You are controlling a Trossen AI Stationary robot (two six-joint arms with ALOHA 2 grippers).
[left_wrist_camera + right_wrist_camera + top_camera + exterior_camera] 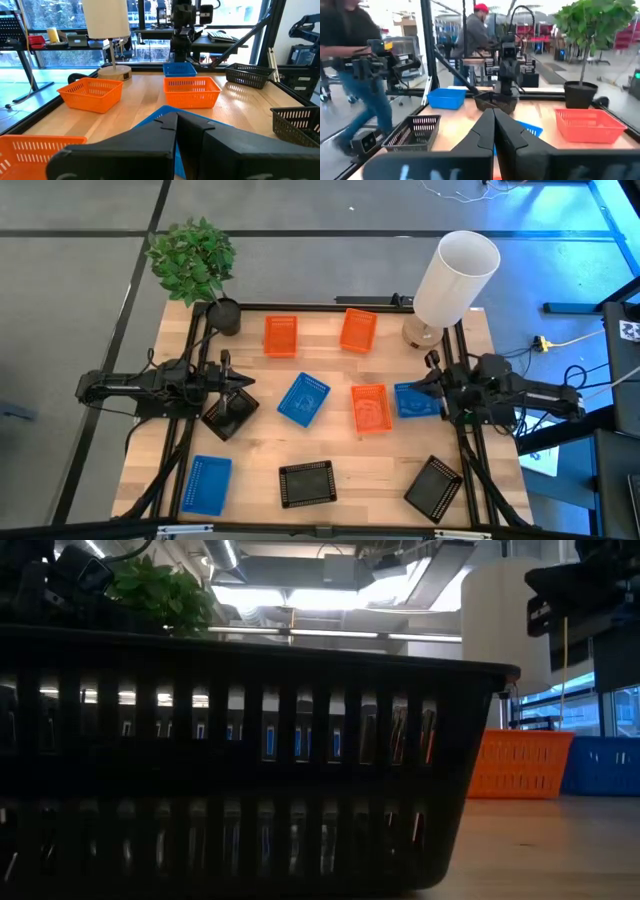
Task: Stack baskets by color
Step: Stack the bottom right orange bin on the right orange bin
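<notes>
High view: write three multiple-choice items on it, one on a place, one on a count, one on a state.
1. What lies between the middle blue basket and the blue basket by the right gripper?
A. a potted plant
B. a black basket
C. an orange basket

2. How many black baskets are on the table?
A. three
B. one
C. five

3. How do the fingers of the left gripper stand?
A. spread wide
B. shut
C. clamped on an orange basket

Answers:
1 C: the orange basket sits in the gap between those two blue ones.
2 A: one lies under the left gripper and two lie along the near edge.
3 B: the left wrist view shows its two fingers pressed together.
</notes>
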